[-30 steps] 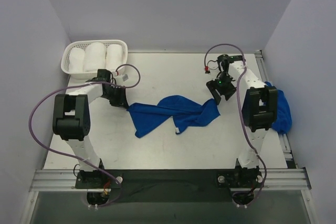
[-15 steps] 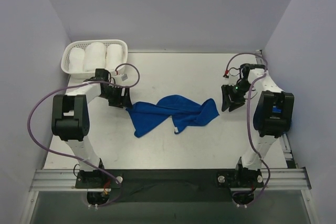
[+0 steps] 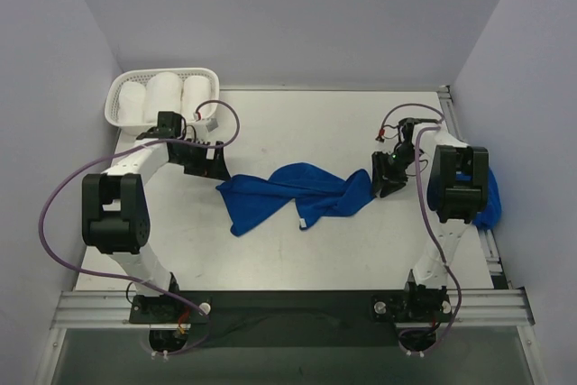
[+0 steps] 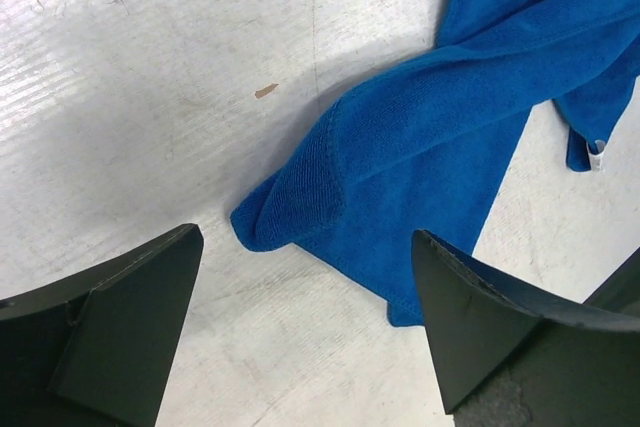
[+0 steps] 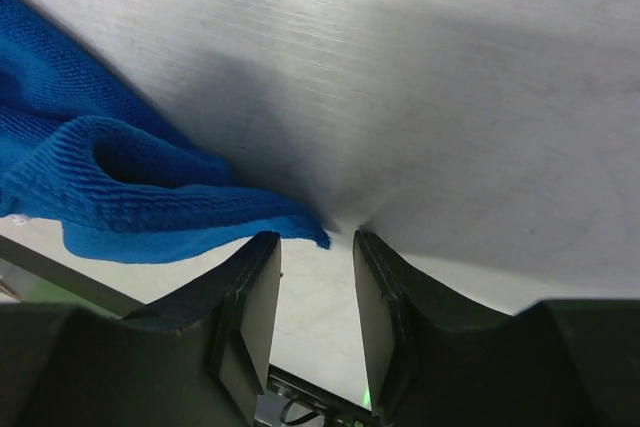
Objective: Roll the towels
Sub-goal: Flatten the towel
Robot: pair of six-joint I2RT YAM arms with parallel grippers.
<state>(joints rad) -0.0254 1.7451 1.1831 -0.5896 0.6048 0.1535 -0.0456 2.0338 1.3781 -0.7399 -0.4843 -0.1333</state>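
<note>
Left gripper (image 4: 308, 237) hangs spread wide over one corner of the blue towel (image 3: 288, 188), which I see crumpled on the table (image 3: 315, 123); right gripper (image 5: 318, 239) stands narrowly parted at its opposite corner.

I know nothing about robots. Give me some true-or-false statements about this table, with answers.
1. The blue towel in the middle is rolled up. False: it lies loose and crumpled on the table.
2. The basket holds three white rolls. True.
3. The left hand is open. True.
4. The right hand holds the towel up in the air. False: it sits low at the towel's right corner, fingers slightly apart.
5. There is only one blue towel. False: a second blue towel lies at the table's right edge.
</note>
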